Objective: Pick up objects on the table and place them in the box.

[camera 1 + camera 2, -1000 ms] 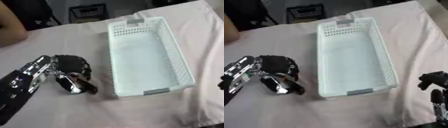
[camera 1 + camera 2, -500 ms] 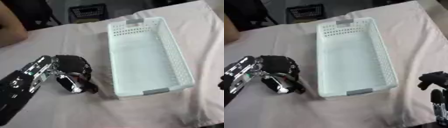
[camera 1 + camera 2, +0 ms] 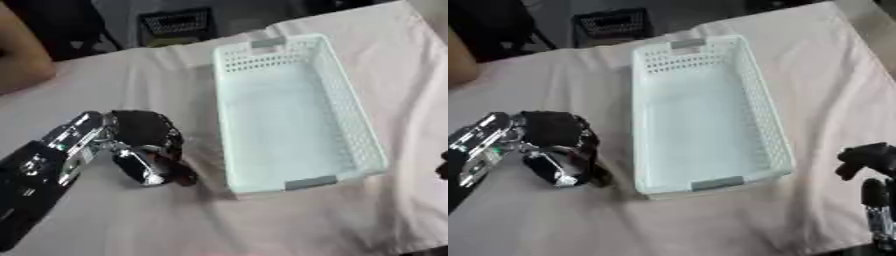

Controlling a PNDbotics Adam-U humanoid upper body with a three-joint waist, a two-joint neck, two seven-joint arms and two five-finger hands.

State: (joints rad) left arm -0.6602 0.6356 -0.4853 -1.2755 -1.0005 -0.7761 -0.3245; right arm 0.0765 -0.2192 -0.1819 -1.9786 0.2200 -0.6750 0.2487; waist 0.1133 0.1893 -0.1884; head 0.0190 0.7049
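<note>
The white perforated box (image 3: 363,127) lies empty in the middle of the table. My left hand (image 3: 140,137) rests on the cloth just left of the box, its fingers curled down. A small dark reddish-brown thing (image 3: 181,176) shows under the fingertips; I cannot make out what it is. My right hand (image 3: 866,159) sits idle near the table's lower right edge, apart from the box, and is seen best in the right eye view.
A pale pink cloth (image 3: 289,225) covers the table. A black crate (image 3: 178,22) stands on the floor beyond the far edge. A person's arm (image 3: 22,60) shows at the far left, resting on the table.
</note>
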